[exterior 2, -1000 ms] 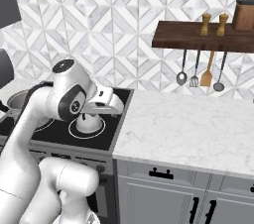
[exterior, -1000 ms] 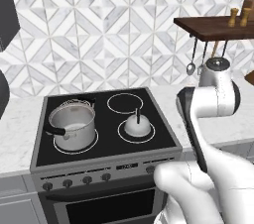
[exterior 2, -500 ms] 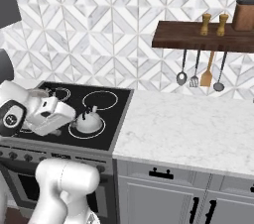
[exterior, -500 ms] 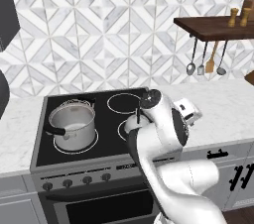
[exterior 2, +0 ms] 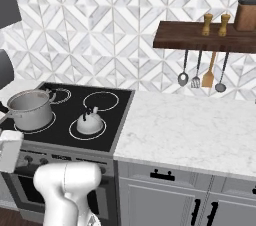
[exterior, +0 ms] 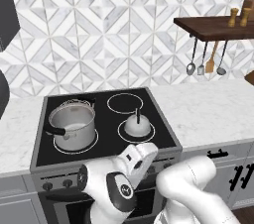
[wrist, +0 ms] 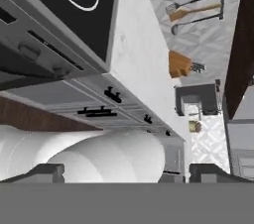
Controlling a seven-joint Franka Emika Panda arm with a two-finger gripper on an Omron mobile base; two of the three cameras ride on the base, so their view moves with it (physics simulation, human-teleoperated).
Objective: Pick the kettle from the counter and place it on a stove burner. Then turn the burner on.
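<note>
the kettle [exterior: 137, 126] sits inside the white ring of the front right stove burner [exterior: 122, 134] on the black glass cooktop, so placement looks done and the knob step remains. it is a small squat dome, silvery-white and smooth, with a thin dark handle standing upright from its crown. judged from its shape: rigid metal, light if empty, and slick on the curved shell, so a pinch on the dome would likely slip. the upright handle is the sound place to take hold, jaws set across it from above. it is not fragile, though it could slide on the glass if nudged.

beside it, on the front left ring, stands the steel pot [exterior: 72, 124], straight-sided, with a black side handle. a row of round knobs [exterior 2: 28, 159] lines the grey front panel below the cooktop. the counter [exterior 2: 190, 130] to the right is a white, grey-veined marble-look slab.

the gripper [wrist: 124, 173] hangs low in front of the stove, fingers spread fully apart and holding nothing, well clear of the kettle.
</note>
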